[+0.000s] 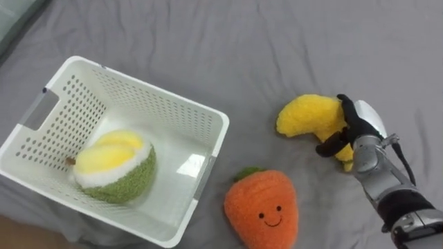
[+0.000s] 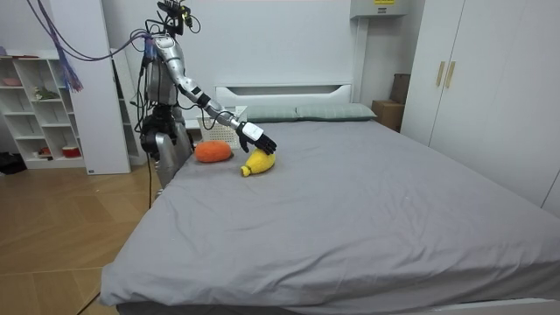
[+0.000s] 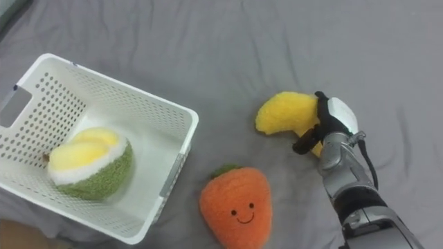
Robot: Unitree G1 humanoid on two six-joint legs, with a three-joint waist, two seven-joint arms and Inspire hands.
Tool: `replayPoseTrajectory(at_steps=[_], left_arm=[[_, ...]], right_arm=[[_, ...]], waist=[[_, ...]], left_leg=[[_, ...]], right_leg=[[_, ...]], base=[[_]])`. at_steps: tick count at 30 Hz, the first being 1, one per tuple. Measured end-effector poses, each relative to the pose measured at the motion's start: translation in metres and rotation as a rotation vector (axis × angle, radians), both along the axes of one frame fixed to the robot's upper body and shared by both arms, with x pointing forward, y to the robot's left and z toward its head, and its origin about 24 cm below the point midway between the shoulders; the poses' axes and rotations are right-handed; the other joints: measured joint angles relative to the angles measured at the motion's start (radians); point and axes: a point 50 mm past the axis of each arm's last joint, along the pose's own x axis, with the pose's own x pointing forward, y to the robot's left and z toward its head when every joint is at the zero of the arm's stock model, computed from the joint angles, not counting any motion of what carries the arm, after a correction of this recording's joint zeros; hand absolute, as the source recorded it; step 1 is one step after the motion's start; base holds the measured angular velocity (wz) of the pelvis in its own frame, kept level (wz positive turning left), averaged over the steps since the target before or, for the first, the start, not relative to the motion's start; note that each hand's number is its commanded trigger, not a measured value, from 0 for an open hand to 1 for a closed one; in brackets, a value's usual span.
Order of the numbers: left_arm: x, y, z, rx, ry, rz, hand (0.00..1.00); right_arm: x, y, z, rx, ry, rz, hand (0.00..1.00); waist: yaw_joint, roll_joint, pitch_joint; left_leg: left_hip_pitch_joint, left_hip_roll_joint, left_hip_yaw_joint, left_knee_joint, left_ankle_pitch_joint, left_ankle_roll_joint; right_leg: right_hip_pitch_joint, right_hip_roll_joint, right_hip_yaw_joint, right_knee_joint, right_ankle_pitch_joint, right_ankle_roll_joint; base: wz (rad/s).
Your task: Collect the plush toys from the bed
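The banana (image 1: 310, 115) lies on the bed (image 1: 277, 41) by the right hand (image 1: 356, 128), whose fingers are open round its right end. The carrot (image 1: 263, 207) is laid nearer, left of that arm. A green-yellow plush (image 1: 114, 166) is kept in the basket (image 1: 159, 111) at the left.

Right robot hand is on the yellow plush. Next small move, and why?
Likely close the fingers on it: the right robot hand has open fingers round the yellow plush, which lies on the bed. The white basket, left of the carrot plush, comes after.
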Motion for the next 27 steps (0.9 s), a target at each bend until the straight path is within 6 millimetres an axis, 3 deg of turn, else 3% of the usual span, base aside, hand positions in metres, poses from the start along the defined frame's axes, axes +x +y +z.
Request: replayPoseTrajectory(at_steps=[4, 5, 6, 7, 8, 9, 10, 13, 19, 23, 27], left_arm=[[-0.001, 0.001, 0.0, 0.005, 0.007, -0.007, 0.0], [-0.001, 0.002, 0.0, 0.008, 0.011, -0.015, 0.0], [-0.001, 0.002, 0.0, 0.01, 0.011, -0.019, 0.0], [0.0, 0.002, 0.001, 0.014, 0.013, -0.031, 0.0], [0.001, 0.003, 0.001, 0.016, 0.01, -0.033, 0.0], [0.002, 0.003, 0.001, 0.016, 0.008, -0.033, 0.0], [0.004, 0.003, 0.002, 0.017, 0.003, -0.034, 0.0], [0.007, 0.003, 0.003, 0.017, -0.005, -0.035, 0.0], [0.008, 0.003, 0.003, 0.017, -0.006, -0.04, 0.0], [0.006, 0.004, 0.003, 0.019, -0.001, -0.039, 0.0], [0.003, 0.007, 0.003, 0.025, 0.009, -0.037, 0.0]], right_arm=[[0.0, -0.003, -0.001, -0.027, 0.016, -0.009, 0.0], [-0.001, -0.003, -0.001, -0.037, 0.017, -0.011, 0.18], [-0.001, -0.002, -0.001, -0.043, 0.017, -0.011, 0.26], [-0.001, -0.002, -0.002, -0.053, 0.017, -0.009, 0.52], [-0.002, -0.002, -0.003, -0.061, 0.021, -0.007, 0.6], [-0.002, -0.002, -0.004, -0.065, 0.023, -0.009, 0.84], [-0.004, -0.003, -0.005, -0.074, 0.029, -0.015, 0.91], [-0.002, -0.003, -0.003, -0.09, 0.015, -0.02, 1.0], [-0.002, -0.013, 0.0, -0.111, 0.02, -0.043, 1.0], [-0.009, -0.03, -0.002, -0.132, 0.047, -0.106, 1.0], [-0.01, -0.044, 0.004, -0.172, 0.033, -0.149, 1.0]], waist=[[0.004, -0.009, 0.0046], [0.005, -0.009, 0.0047], [0.006, -0.009, 0.0047], [0.009, -0.009, 0.0047], [0.015, -0.009, 0.0047], [0.018, -0.009, 0.0047], [0.025, -0.008, 0.0048], [0.028, -0.008, 0.0052], [0.051, -0.004, 0.0072], [0.071, 0.01, 0.0144], [0.08, 0.018, 0.0139]], left_leg=[[-0.011, -0.001, -0.011, 0.005, 0.0, -0.001], [-0.014, -0.001, -0.014, 0.007, 0.0, -0.001], [-0.016, -0.002, -0.015, 0.008, 0.0, -0.001], [-0.017, -0.002, -0.016, 0.009, 0.0, -0.001], [-0.017, -0.002, -0.016, 0.01, 0.0, -0.001], [-0.017, -0.002, -0.016, 0.011, 0.0, -0.001], [-0.018, -0.002, -0.016, 0.014, 0.0, -0.001], [-0.02, -0.002, -0.016, 0.015, 0.0, -0.001], [-0.023, -0.003, -0.02, 0.017, 0.0, -0.001], [-0.043, -0.009, -0.053, 0.028, 0.0, -0.001], [-0.084, -0.016, -0.078, 0.047, 0.001, 0.0]], right_leg=[[-0.003, 0.0, -0.019, 0.0, 0.0, 0.0], [-0.004, 0.0, -0.022, 0.0, 0.0, 0.0], [-0.004, -0.001, -0.023, -0.001, 0.0, 0.0], [-0.005, -0.001, -0.024, -0.001, 0.0, 0.0], [-0.005, -0.001, -0.024, -0.001, 0.0, 0.0], [-0.005, -0.001, -0.024, -0.001, 0.0, 0.0], [-0.004, -0.001, -0.025, -0.001, 0.0, 0.0], [-0.004, -0.002, -0.031, 0.0, 0.0, 0.0], [-0.003, -0.003, -0.052, 0.001, 0.001, -0.001], [-0.006, -0.004, -0.082, -0.001, 0.001, -0.001], [-0.029, -0.006, -0.101, 0.001, 0.001, -0.001]], base=[[0.1], [0.1], [0.06], [0.0], [0.0], [0.0], [0.0], [0.0], [0.02], [0.21], [0.2]])
